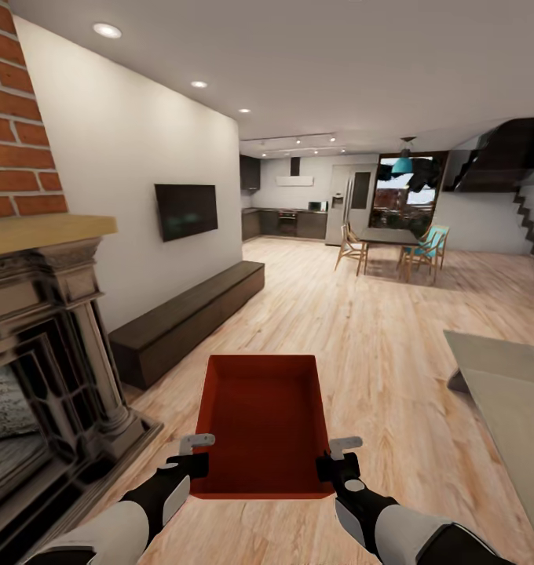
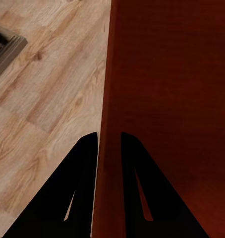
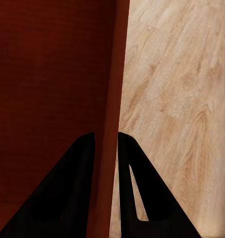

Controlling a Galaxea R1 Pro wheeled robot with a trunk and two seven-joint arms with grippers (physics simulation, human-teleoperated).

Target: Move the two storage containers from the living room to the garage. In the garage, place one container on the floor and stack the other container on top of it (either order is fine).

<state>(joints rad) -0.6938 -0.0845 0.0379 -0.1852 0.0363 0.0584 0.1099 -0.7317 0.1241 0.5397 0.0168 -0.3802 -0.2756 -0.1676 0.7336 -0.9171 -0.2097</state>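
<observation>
Clearly both pinching, left gripper (image 1: 195, 453) and right gripper (image 1: 339, 455) clamped on side walls of orange-red rectangular thin-walled container (image 1: 263, 416), above light wood plank floor (image 1: 377, 337).

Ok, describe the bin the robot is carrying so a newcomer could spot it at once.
Right of the dark fireplace, above the wood plank floor, the left gripper and right gripper each clamp a side wall of the storage container. It's the orange-red, lidless rectangular bin.

white forearms, black wrists, grey-tipped hands
</observation>
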